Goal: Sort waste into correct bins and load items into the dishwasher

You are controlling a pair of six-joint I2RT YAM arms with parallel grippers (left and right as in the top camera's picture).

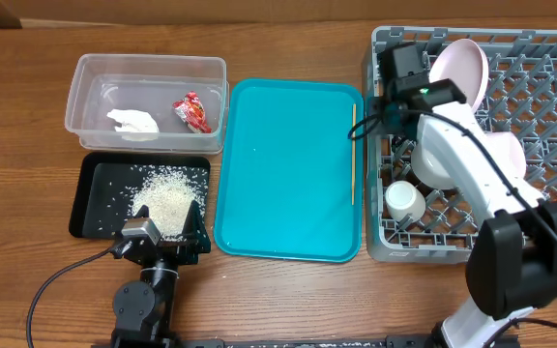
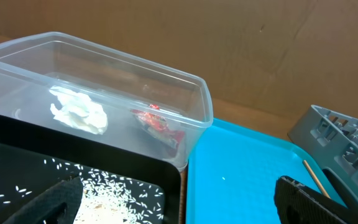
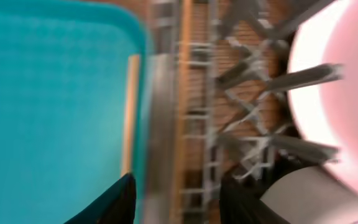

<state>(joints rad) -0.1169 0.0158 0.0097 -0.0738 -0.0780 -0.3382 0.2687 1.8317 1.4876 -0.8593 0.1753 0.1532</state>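
Observation:
The clear tub (image 1: pixel 85 82) holds the white tissue (image 1: pixel 133 123) and the red wrapper (image 1: pixel 191 112); both also show in the left wrist view, tissue (image 2: pixel 79 111) and wrapper (image 2: pixel 157 121). The black tray (image 1: pixel 95 188) holds rice (image 1: pixel 162 198). One chopstick (image 1: pixel 353 155) lies along the teal tray's right edge. The grey rack (image 1: pixel 549 97) holds a pink plate (image 1: pixel 462 63), a second plate (image 1: pixel 506 150) and a white cup (image 1: pixel 404 201). My right gripper (image 1: pixel 368 123) is open and empty over the rack's left wall (image 3: pixel 160 124), beside the chopstick (image 3: pixel 129 112). My left gripper (image 2: pixel 182 205) is open and empty at the black tray's near edge.
The large teal tray (image 1: pixel 278 174) lies between the bins and the rack, with a rice grain or two on it. The right arm reaches across the rack's left half. Brown cardboard stands behind the table in the left wrist view.

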